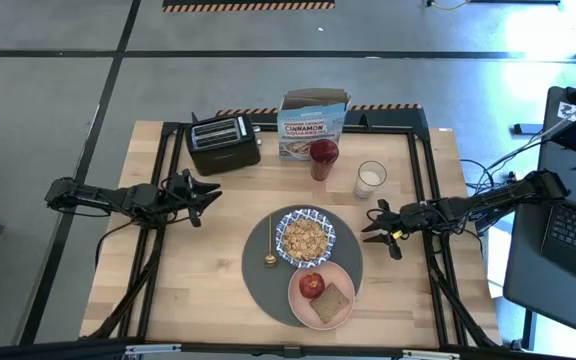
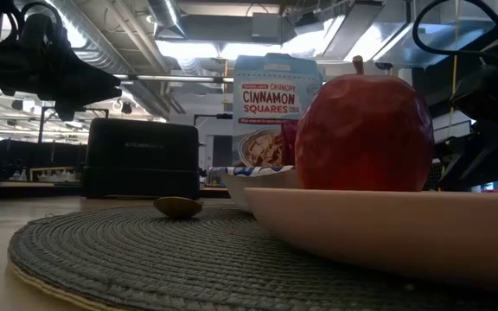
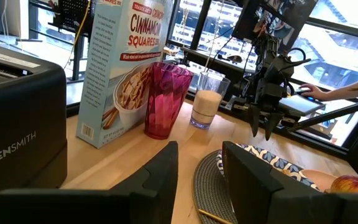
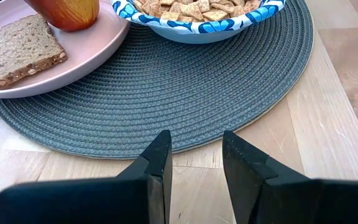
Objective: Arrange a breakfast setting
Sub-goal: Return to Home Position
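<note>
- Salmon-pink plate [image 1: 342, 281] sits nearest on the dark-grey mat [image 1: 258, 262], with bowl [image 1: 280, 240] and gold spoon [image 1: 269, 250]: stiff, breakable; grip rims.
- Red tumbler [image 1: 324, 157], milk glass [image 1: 370, 179] farther: slippery.
- Left tool [image 1: 208, 200], right tool [image 1: 373, 228] flank the mat, fingers apart.

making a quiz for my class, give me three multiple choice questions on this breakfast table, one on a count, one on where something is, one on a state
1. Foods on the plate: A one, B two, C three.
2. The spoon lies: A on the mat beside the bowl, B in the bowl, C on the plate.
3. The bowl is: A empty, B tipped over, C full of cereal.
Answers: 1 B, an apple and a bread slice sit there; 2 A, it rests on the mat, outside both dishes; 3 C, cereal squares fill it.
</note>
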